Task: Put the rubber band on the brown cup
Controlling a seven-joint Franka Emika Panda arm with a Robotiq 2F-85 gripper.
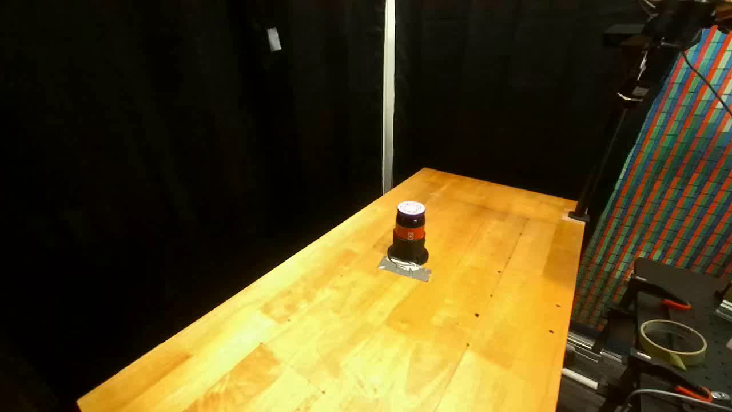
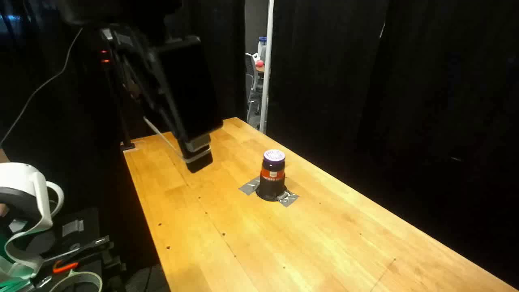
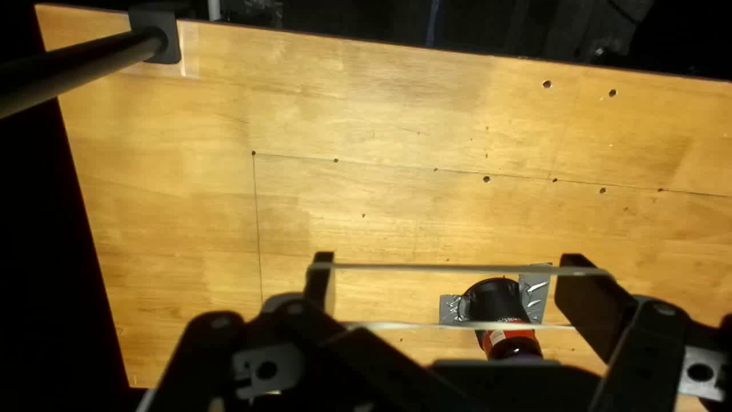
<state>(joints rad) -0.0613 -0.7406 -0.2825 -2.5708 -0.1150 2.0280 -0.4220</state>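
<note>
The brown cup (image 1: 410, 234) is a dark cylinder with an orange-red band and a pale lid-like top. It stands upright on the wooden table (image 1: 354, 343), and also shows in an exterior view (image 2: 272, 176). My gripper (image 3: 449, 262) is open. A pale rubber band (image 3: 423, 268) is stretched around both fingers, with two strands across the gap. In the wrist view the cup (image 3: 498, 309) appears between the fingers, nearer the right finger, its top hidden by the gripper body. In an exterior view the gripper (image 2: 198, 160) hangs above the table, left of the cup and apart from it.
Grey tape (image 2: 288, 198) fixes the cup's base to the table. A black pole clamp (image 3: 155, 43) grips a table corner. A dark side cart with a tape roll (image 1: 672, 343) and a white headset (image 2: 24, 190) stand beside the table. Black curtains surround it.
</note>
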